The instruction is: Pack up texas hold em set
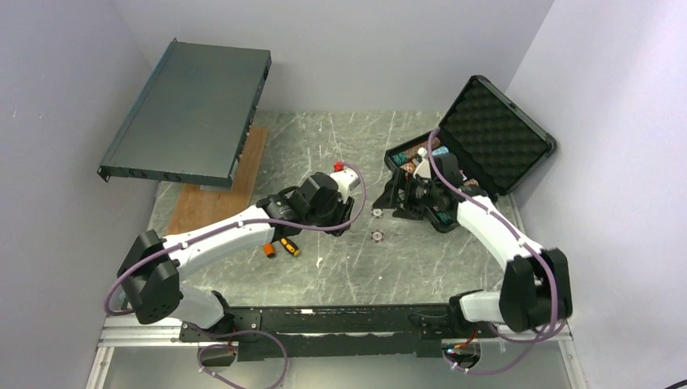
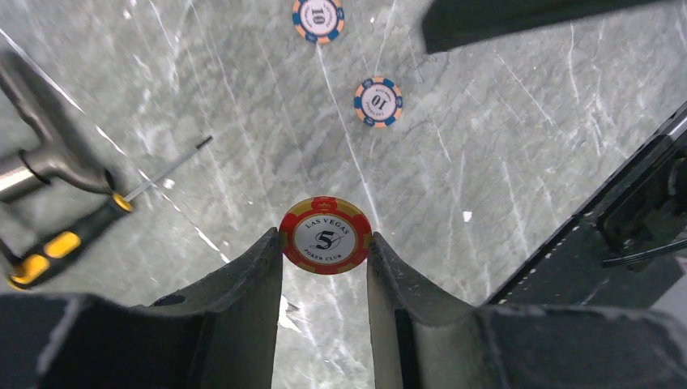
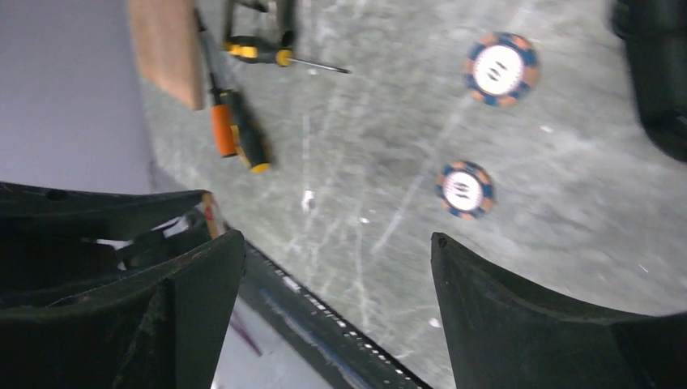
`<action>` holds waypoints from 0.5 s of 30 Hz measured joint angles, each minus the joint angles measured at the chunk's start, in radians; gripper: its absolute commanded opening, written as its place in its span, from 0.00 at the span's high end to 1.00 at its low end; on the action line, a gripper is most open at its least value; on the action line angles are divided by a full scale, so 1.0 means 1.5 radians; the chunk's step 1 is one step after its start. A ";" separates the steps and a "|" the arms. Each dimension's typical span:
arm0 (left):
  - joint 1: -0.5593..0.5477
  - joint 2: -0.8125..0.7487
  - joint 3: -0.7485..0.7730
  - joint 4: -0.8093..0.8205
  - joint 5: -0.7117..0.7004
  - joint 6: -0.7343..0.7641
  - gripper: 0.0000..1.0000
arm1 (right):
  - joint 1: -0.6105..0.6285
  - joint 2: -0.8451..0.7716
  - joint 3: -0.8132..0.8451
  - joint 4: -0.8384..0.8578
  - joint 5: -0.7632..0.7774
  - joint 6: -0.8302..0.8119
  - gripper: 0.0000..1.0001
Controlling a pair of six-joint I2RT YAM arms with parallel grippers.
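L gripper (image 2: 324, 239) – partly closed, clamping red/yellow "5" chip (image 2: 326, 225) by its rim between both fingers. On counter (image 2: 502, 162) ahead of it: near "10" chip (image 2: 377, 102), far "10" chip (image 2: 317, 19), apart. R gripper (image 3: 336, 239) – jaws wide, nothing held, just beside open black case (image 1: 494, 134).

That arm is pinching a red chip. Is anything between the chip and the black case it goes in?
Yes. The right gripper, jaws open, hangs just in front of the case, on the direct line from the red chip. Two loose chips lie flat on the table below, likely no obstacle.
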 measured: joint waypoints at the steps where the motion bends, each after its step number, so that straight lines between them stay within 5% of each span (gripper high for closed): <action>1: 0.000 -0.006 -0.001 0.004 -0.002 0.021 0.86 | -0.002 0.028 0.023 0.002 -0.030 -0.006 0.16; 6: 0.000 -0.028 -0.002 0.011 -0.004 0.127 0.90 | 0.013 0.136 0.076 0.022 -0.148 -0.013 0.16; 15: 0.000 -0.036 -0.002 0.009 -0.004 0.239 0.93 | 0.075 0.153 0.078 0.092 -0.211 0.031 0.25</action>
